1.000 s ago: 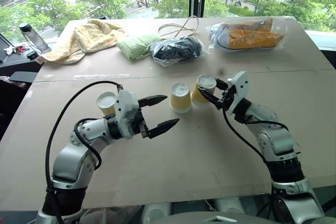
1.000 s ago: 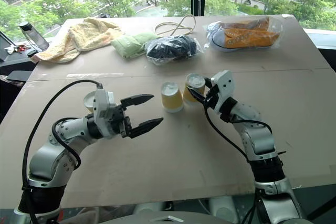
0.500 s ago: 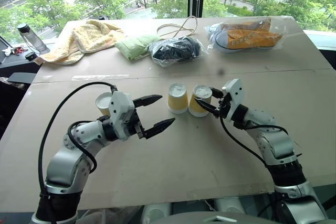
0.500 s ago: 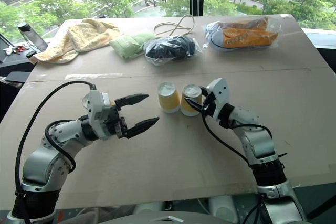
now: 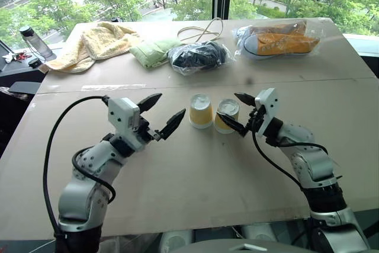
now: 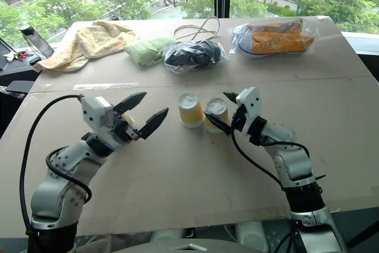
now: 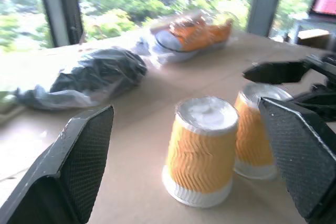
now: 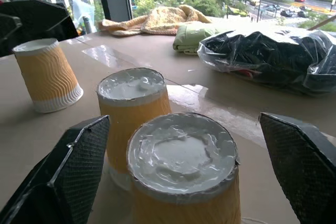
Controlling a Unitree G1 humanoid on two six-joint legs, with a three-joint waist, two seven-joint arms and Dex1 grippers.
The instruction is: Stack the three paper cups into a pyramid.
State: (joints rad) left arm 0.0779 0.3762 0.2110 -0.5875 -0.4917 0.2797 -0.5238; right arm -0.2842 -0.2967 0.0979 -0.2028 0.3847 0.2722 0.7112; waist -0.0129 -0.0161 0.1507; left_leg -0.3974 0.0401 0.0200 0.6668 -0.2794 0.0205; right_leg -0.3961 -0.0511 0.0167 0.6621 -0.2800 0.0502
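Note:
Two yellow-orange paper cups stand upside down, side by side and touching, mid-table: the left cup (image 5: 201,111) and the right cup (image 5: 227,115). My right gripper (image 5: 228,108) is open, with one finger on either side of the right cup and a gap on both sides. The third cup (image 8: 47,74) stands upside down further left, mostly hidden behind my left gripper (image 5: 168,107) in the head views. That gripper is open and empty, and it points toward the pair from their left. No cup rests on top of another.
Along the far side of the brown table (image 5: 207,170) lie a yellow towel (image 5: 95,42), a green cloth (image 5: 153,50), a black bagged bundle (image 5: 198,56), bagged orange shoes (image 5: 279,39) and a cord (image 5: 204,29). A bottle (image 5: 37,42) stands at the far left.
My right gripper set its cup down beside the middle cup and opened. My left gripper turned to point more toward the far side of the table.

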